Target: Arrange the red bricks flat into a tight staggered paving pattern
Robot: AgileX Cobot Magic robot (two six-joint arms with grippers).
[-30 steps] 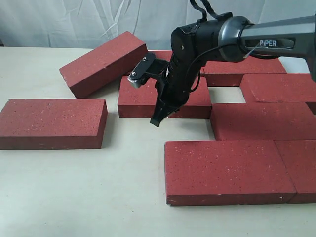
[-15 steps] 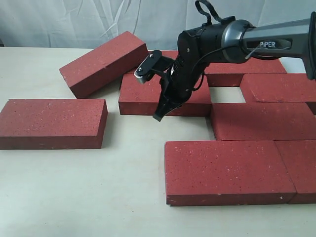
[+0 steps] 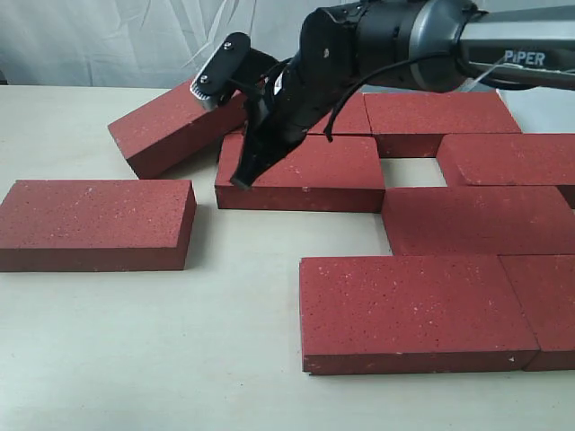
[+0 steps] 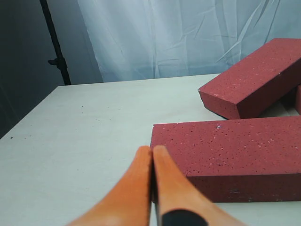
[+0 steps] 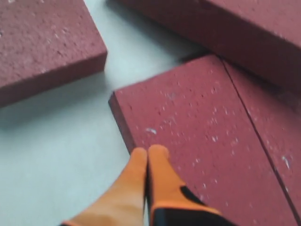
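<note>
Several red bricks lie flat on the table. My right gripper is shut and empty, its tips over the left end of the middle brick. In the right wrist view the shut right gripper hovers at that brick's near corner. A tilted brick leans on the one behind the middle brick. One brick lies alone at the left. My left gripper is shut and empty, held high; the left arm does not show in the exterior view.
More bricks form staggered rows at the right and a front row. A gap of bare table sits between two back bricks. White curtain hangs behind; a dark stand is off the table's far edge.
My right gripper rose from the middle brick's front edge and swung left and back to the brick's left end. The middle brick has moved back slightly; the other bricks have not moved.
</note>
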